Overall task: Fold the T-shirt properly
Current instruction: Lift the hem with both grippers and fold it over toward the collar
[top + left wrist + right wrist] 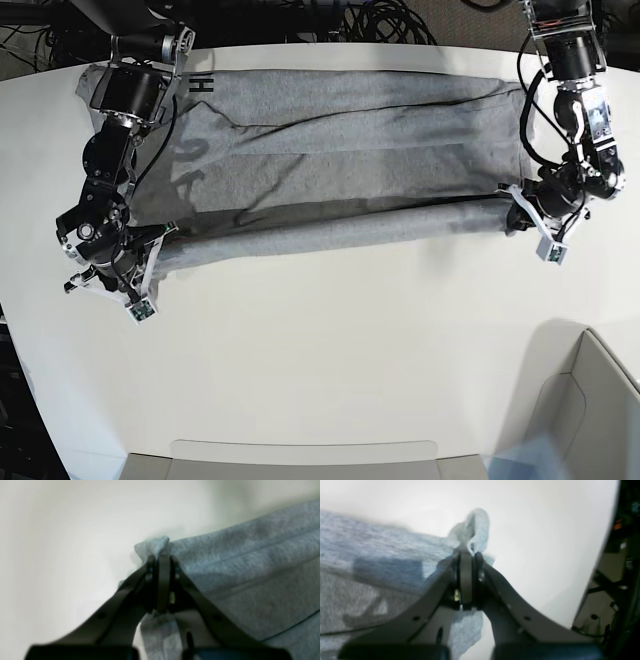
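Mid-fold: my left fingers and right fingers each pinch a corner of the T-shirt, spread across the white bench. Next, I should carry both corners evenly over.

— Where's the shirt?

— Spread wide across the far half of the white table, heather grey, stretched side to side.

— Flat?

— Mostly. Its near edge is rolled into a long fold running the full width, slanting a little. Long creases cross the upper part.

— Any print?

— Dark block letters show through faintly at one end, plus an "H" at the far edge.

— And the ends of the fold?

— Each is bunched into a small pinched tuft, the other likewise.
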You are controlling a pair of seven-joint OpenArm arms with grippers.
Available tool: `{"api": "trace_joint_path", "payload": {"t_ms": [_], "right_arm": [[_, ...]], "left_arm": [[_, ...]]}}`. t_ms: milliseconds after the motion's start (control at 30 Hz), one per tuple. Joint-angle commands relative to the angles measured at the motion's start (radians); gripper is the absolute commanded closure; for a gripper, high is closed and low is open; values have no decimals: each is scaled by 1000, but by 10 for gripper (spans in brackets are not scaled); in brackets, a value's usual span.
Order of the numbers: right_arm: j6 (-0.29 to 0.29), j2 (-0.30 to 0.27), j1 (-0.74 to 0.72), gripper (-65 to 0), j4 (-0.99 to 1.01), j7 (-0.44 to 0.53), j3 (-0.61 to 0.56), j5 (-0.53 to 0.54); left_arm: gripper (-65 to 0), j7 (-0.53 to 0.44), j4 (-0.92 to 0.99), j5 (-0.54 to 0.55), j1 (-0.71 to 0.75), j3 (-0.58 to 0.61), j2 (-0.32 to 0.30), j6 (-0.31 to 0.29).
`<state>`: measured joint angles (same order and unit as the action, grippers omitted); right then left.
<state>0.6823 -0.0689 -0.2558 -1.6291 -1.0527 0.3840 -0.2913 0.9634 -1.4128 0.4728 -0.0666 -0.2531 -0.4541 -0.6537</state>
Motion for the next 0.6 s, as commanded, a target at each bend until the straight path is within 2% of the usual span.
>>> {"api": "trace_joint_path", "payload": {"t_ms": [0,233,400,567], "right_arm": [[16,-10,-14,0,-32,-2,3,-18],[16,-9,16,0,-58,-4,3,-18],[16,-6,60,0,-135,-4,3,-15],[16,-15,108,0,-173,-4,5,34]], "left_arm": [[0,-13,-43,-4,-6,-18,-24,4],[0,101,-185,-4,21,-59,-18,4],[0,113,-277,-4,63,-59,-18,4],[0,113,-311,-4,112,-61,-12,4]]}}
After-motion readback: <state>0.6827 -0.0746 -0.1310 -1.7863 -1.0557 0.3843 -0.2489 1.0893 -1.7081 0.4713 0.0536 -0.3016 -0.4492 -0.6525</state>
